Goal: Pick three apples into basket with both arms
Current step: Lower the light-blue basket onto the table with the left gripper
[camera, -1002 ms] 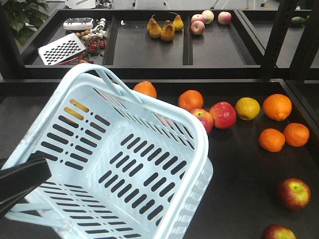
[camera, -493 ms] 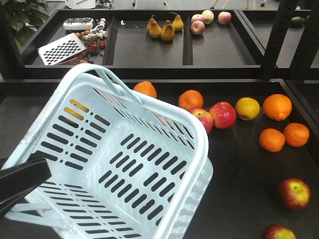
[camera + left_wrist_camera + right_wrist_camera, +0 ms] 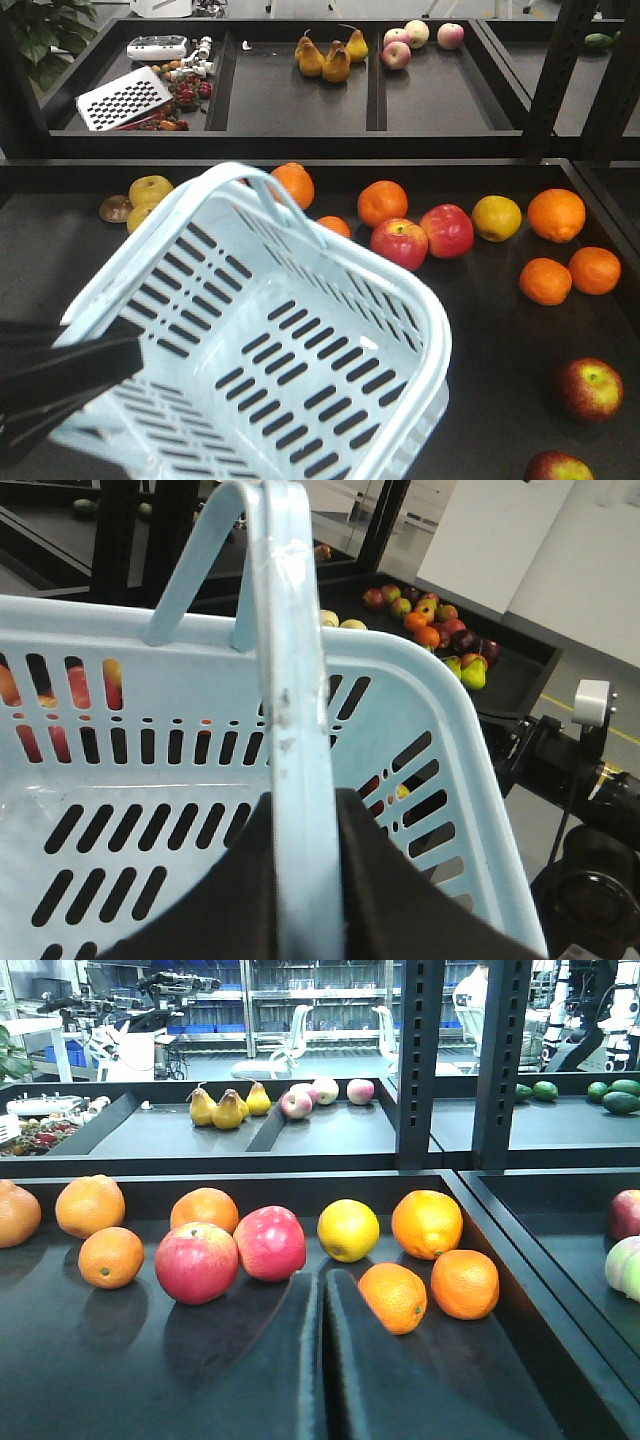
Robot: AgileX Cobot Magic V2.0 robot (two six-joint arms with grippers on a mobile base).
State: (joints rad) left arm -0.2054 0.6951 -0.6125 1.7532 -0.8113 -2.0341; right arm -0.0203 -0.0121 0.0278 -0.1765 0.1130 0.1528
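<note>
Four apples lie on the black shelf (image 3: 480, 330): one apple (image 3: 399, 243) at the basket's 1 o'clock, just beside a glossy red apple (image 3: 447, 230), a third apple (image 3: 590, 388) at 4 o'clock and a fourth apple (image 3: 557, 467) at 5 o'clock, cut by the frame. Six oranges (image 3: 556, 214) show. The one basket (image 3: 300, 345), pale blue with slotted walls and a thick rim, hangs tilted from centre to 7 o'clock. The left gripper (image 3: 300, 815) pinches its thin handle. The right gripper (image 3: 321, 1305) has its fingers nearly together, holding nothing.

Front: high, looking down on basket (image 3: 420, 300).
Left wrist: close against that basket (image 3: 400, 655).
Right wrist: low, facing front's oranges (image 3: 427, 1224).
</note>
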